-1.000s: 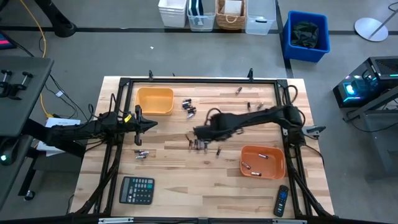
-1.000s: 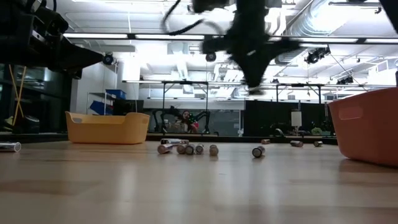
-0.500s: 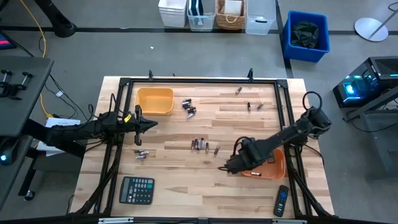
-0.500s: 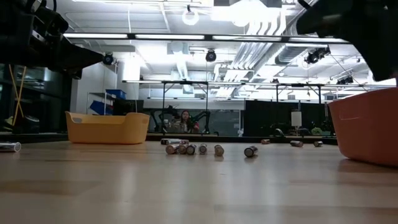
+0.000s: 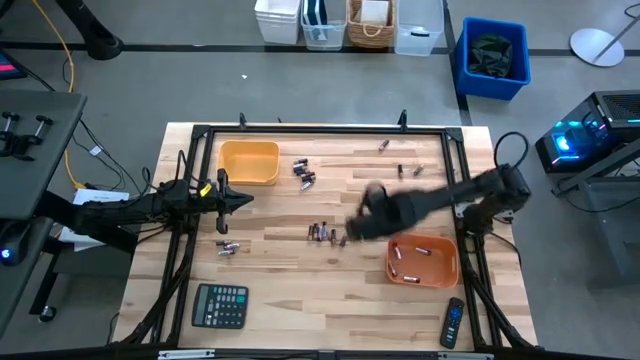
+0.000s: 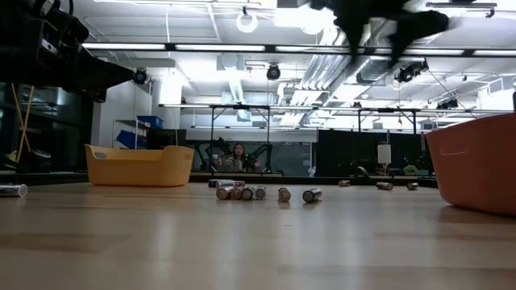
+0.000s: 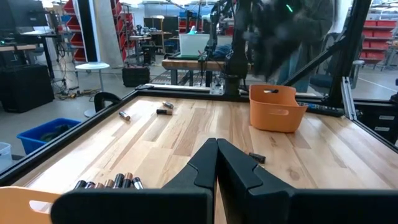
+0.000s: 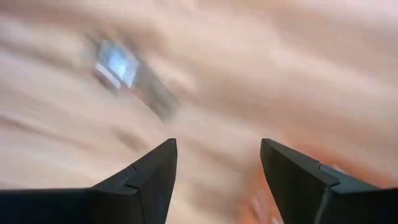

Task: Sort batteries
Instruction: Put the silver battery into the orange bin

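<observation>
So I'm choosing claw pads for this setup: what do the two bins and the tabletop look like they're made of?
The yellow bin and orange bin look like moulded plastic, matte, with rounded corners and even colour. The tabletop looks like light wood planks with visible grain and seams, and a slight sheen in the low view.

The right claw (image 8: pixel 217 168) stands wide open — its two dark fingers (image 8: pixel 146 177) are well apart, with nothing between them. Beyond the fingers lies the light wooden bench (image 8: pixel 261 74), badly smeared. Ahead of the claw, off to one finger's side, a pale bluish patch beside a dark streak (image 8: pixel 134 78) rests on the wood — too blurred to name. Near the other finger, an orange smudge (image 8: pixel 267 196) shows, also unclear.
</observation>
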You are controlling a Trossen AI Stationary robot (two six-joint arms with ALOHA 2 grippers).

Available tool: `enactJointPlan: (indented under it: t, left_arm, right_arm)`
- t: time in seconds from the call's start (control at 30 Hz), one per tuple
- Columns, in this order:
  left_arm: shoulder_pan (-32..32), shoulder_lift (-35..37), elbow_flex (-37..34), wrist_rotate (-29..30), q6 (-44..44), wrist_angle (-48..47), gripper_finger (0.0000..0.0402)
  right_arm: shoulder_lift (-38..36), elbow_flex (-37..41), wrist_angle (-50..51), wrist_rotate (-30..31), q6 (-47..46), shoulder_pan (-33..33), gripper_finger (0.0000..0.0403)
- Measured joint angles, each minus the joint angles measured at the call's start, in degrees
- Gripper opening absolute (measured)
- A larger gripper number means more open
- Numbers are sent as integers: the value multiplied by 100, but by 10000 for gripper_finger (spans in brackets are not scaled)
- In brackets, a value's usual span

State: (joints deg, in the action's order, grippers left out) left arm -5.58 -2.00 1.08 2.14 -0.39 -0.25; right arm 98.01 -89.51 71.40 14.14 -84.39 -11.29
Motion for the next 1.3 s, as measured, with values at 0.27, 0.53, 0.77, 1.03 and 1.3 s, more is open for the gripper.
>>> enactJointPlan:
  t: [0.27,0.53,0.77,1.03,1.3]
  left_arm:
    - [-1,1,0,-1,0,2,1]
    - [-1,2,0,1,-1,2,1]
    - [1,0,0,1,1,2,1]
    - [-1,2,0,1,-1,2,1]
    - [0,2,0,0,1,3,1]
  right_arm:
    - [694,-135,-3518,-1131,3577,2070,230]
    - [1997,-906,-3795,-2220,8380,2529,221]
    - [2879,-1425,-3369,-2011,9346,2592,220]
    - [3592,-1810,-3333,-1627,9258,2383,220]
    - [3851,-2012,-3254,-818,9216,2304,220]
